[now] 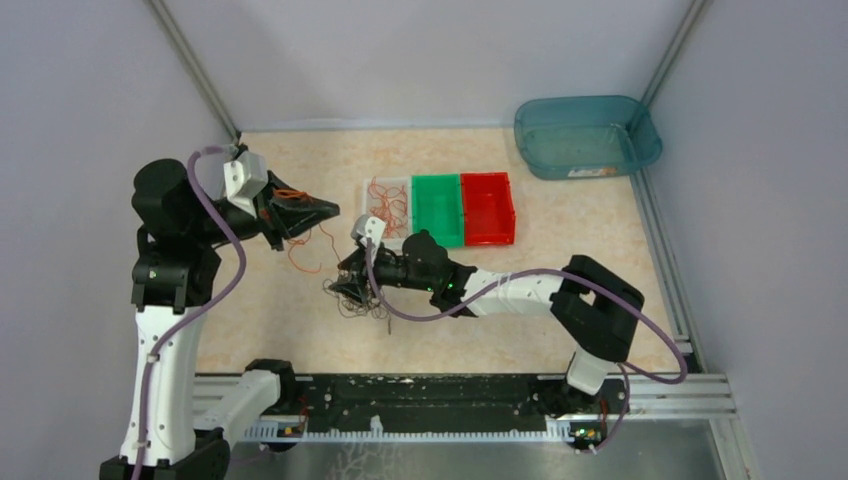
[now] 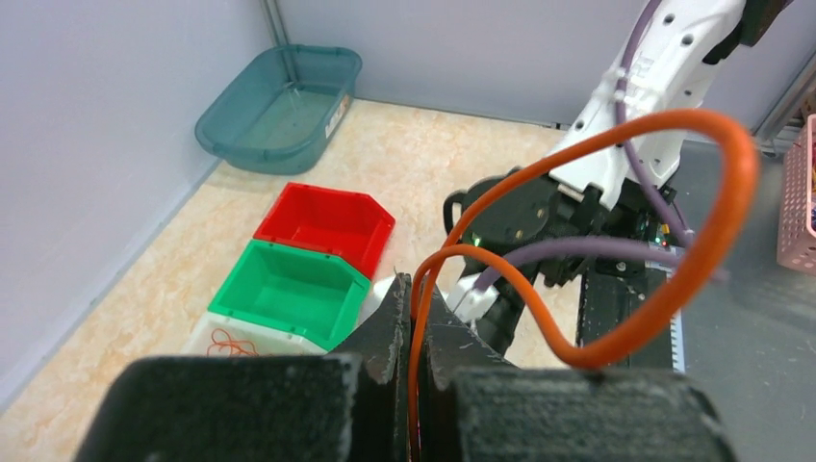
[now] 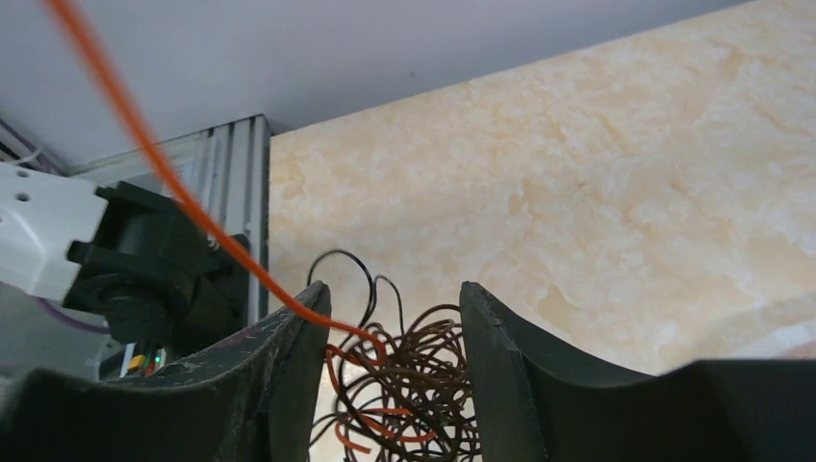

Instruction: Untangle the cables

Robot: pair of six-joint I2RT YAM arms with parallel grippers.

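A tangle of dark brown and black cables (image 1: 356, 300) is held up off the table, with some orange-red strands in it. My right gripper (image 1: 345, 285) is closed around it; in the right wrist view the tangle (image 3: 428, 380) sits between the fingers (image 3: 289, 366). My left gripper (image 1: 322, 210) is raised to the left and shut on an orange-red cable (image 1: 300, 255) that hangs toward the tangle. In the left wrist view this cable (image 2: 674, 289) loops wide out of the closed gripper (image 2: 419, 294). It also crosses the right wrist view (image 3: 154, 159) and ends in the tangle.
A white bin (image 1: 372, 186) holding several orange-red cables, a green bin (image 1: 437, 208) and a red bin (image 1: 488, 207) stand in a row behind the tangle. A teal tub (image 1: 585, 135) is at the back right. Walls and a metal rail (image 1: 660, 230) bound the table.
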